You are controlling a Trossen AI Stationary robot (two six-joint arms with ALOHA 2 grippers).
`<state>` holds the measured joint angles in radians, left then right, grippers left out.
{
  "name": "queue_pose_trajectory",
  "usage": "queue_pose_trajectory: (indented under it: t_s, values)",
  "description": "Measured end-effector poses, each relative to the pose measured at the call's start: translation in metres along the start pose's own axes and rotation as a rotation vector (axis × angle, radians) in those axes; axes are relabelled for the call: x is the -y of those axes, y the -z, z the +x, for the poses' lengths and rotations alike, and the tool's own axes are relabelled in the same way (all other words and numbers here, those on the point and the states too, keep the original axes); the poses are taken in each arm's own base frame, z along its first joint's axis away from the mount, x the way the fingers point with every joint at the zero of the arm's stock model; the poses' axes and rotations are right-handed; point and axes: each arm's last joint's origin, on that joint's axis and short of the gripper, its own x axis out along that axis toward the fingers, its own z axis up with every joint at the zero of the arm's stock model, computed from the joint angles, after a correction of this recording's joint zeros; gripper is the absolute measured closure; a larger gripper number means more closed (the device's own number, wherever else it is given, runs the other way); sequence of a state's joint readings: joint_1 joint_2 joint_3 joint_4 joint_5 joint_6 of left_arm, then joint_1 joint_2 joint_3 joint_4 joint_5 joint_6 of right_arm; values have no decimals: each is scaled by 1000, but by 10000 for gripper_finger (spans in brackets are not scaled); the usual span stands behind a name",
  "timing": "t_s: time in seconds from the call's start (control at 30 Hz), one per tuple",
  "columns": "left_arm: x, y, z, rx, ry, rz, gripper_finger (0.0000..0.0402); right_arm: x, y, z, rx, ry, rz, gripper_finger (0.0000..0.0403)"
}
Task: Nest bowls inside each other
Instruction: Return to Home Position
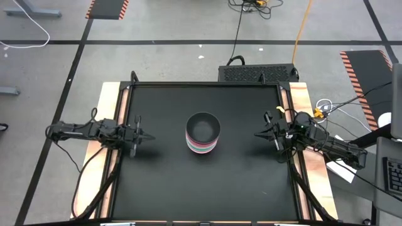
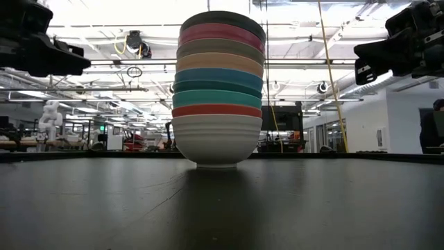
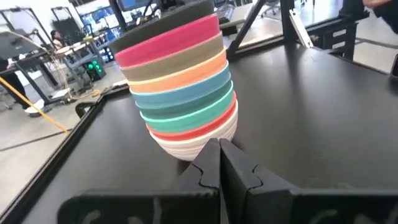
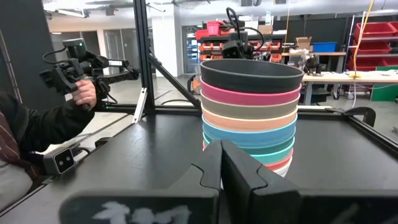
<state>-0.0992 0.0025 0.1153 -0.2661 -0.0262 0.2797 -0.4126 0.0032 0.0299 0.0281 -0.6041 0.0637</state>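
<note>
The bowls stand nested in one upright stack [image 1: 203,133] at the middle of the black table, a dark bowl on top and a white bowl [image 2: 216,141] at the bottom, resting by its base on the table. Between them show pink, tan, orange, blue, turquoise and red rims [image 3: 180,81] [image 4: 250,115]. My left gripper [image 1: 151,135] hovers left of the stack, shut, its tips pointing at it [image 3: 219,144]. My right gripper [image 1: 256,134] hovers right of the stack, shut, also pointing at it [image 4: 221,144]. Neither touches the bowls.
The black table top [image 1: 169,182] has raised frame rails along its edges [image 1: 207,85]. A dark box [image 1: 257,73] sits just past the far edge. In the right wrist view a person's hand holds a handheld device [image 4: 81,78] beyond the table.
</note>
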Motion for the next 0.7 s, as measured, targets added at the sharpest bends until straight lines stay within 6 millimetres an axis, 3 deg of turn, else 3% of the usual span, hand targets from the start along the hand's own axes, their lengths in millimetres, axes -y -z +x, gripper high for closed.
queue_pose_trajectory:
  t_s: [0.43, 0.7]
  values:
    - [-3, 0, 0, -3, -68, -11, 386, 0, -2, 0, 16, 0, -1, 403]
    - [-3, 0, 0, -1, -73, -51, 399, 0, -3, 0, 28, 0, 10, 403]
